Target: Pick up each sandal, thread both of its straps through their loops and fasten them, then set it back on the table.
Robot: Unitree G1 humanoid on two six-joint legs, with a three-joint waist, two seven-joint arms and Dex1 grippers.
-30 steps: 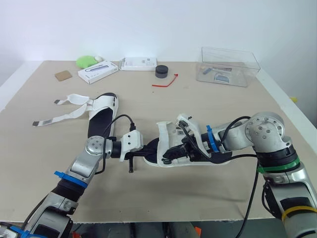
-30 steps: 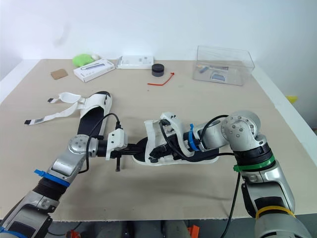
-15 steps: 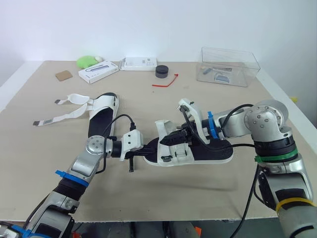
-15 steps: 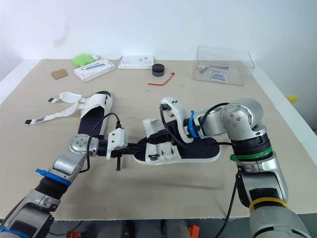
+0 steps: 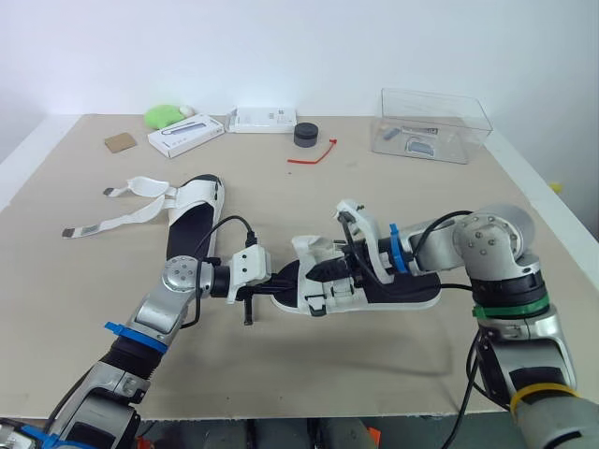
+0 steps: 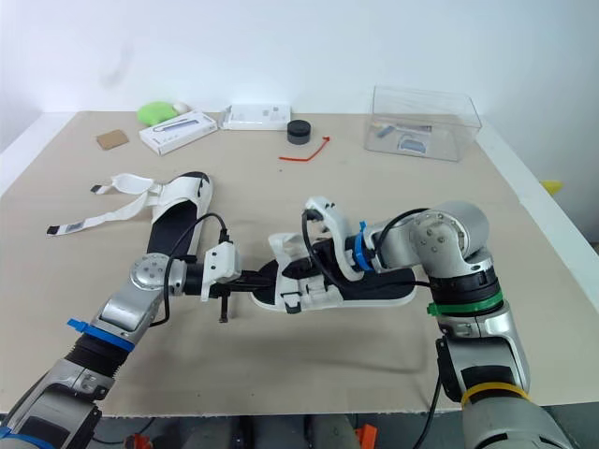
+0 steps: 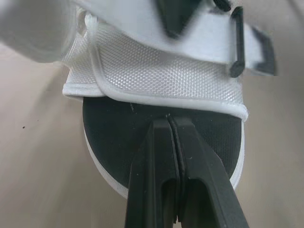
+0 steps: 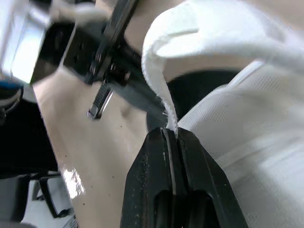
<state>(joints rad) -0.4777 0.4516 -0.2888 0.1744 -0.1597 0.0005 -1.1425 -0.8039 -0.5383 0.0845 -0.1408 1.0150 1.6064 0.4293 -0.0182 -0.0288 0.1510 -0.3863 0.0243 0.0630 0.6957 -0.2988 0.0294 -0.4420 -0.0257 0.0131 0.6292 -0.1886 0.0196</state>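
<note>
Sandal long axis L-R, strapped end twd left gripper.

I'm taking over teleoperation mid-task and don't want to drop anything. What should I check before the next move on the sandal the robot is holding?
1. Left gripper: jaws shut on nothing, pressing down on the end of the held sandal sole: ok.
2. Right gripper: jaws pinching the end of the white strap: ok.
3. That strap passed through its loop: cannot tell.
4. That strap fastened down: not ok, its end stands free in the jaws.
5. Other sandal fastened: not ok, its loose straps lie spread on the table.
</note>
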